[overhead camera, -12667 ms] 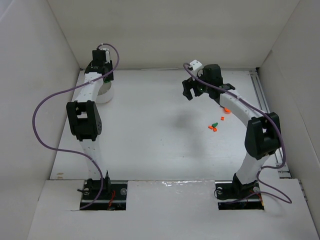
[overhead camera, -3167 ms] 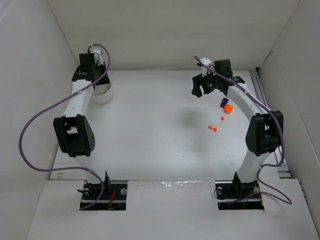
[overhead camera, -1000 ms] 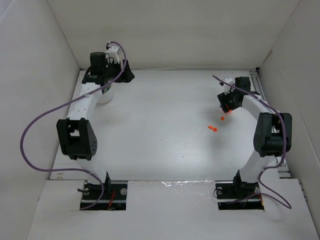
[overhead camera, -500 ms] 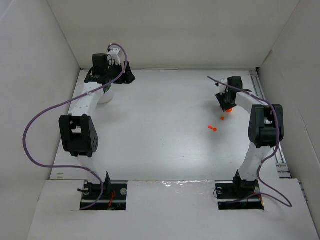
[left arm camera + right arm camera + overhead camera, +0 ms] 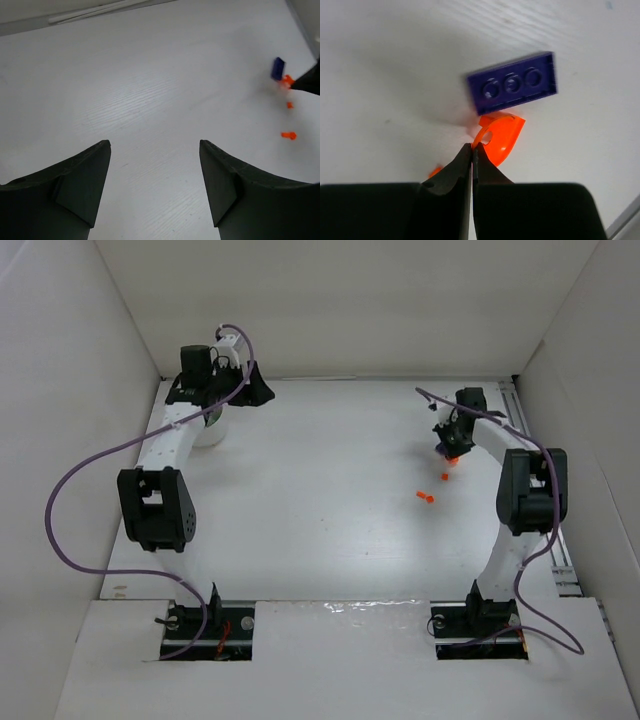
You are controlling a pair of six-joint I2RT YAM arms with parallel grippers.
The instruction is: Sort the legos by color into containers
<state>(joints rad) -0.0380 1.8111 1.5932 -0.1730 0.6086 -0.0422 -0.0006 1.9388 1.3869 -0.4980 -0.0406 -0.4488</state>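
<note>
- Small round white plastic bowl (image 5: 211, 433): sitting at the far-left corner of the flat white table (image 5: 320, 500), partly covered by the left arm; its inside is not showing.
- Left gripper (image 5: 155, 146): hanging just right of the bowl, its black fingers (image 5: 80, 185) standing wide apart and grasping nothing.
- Tiny orange plastic lego (image 5: 427, 498): lying alone right of the table's centre.
- Smaller orange lego (image 5: 445, 477): lying near it, further back.
- Dark blue rectangular studded lego brick (image 5: 512, 82): lying flat, tilted, just beside the curved piece.
- Curved orange lego piece (image 5: 501, 137): pinched between the right gripper's fingertips.
- Right gripper (image 5: 472, 150): clenched, fingertips meeting at the curved piece's edge; it is pinching that piece.
</note>
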